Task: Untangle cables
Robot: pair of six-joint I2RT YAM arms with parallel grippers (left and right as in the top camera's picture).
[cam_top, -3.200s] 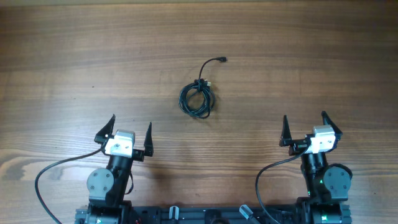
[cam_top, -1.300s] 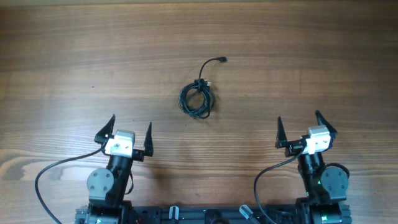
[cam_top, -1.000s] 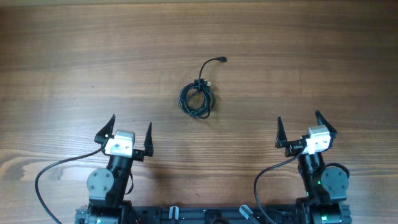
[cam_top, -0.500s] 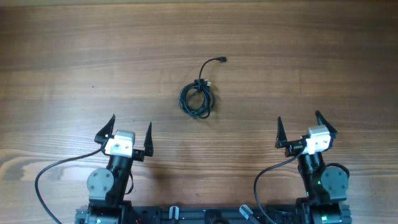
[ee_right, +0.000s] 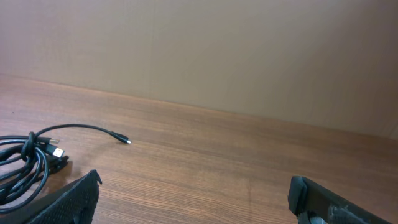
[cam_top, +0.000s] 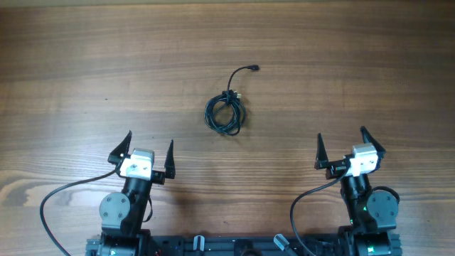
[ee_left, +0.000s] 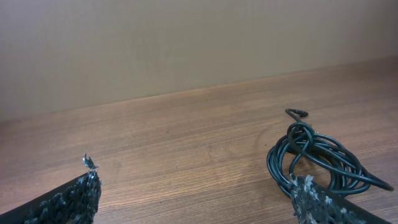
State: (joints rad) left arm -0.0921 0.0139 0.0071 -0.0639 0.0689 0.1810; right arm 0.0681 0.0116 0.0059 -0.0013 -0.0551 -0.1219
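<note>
The cables (cam_top: 225,114) lie as one small black coil near the middle of the wooden table, with one loose end curving up to a plug (cam_top: 254,68). My left gripper (cam_top: 150,146) stands open near the front left, well short of the coil. My right gripper (cam_top: 341,142) stands open near the front right, nothing between its fingers. In the left wrist view the coil (ee_left: 314,158) lies ahead on the right, behind my right fingertip (ee_left: 308,196). In the right wrist view the coil (ee_right: 25,163) sits at the left edge, its loose end (ee_right: 93,129) trailing right.
Thin black robot cables (cam_top: 53,203) loop from the grippers back beside the arms. A plain beige wall (ee_left: 199,43) rises behind the table's far edge.
The right arm shifted slightly left and back early on; over the last second nothing has moved.
</note>
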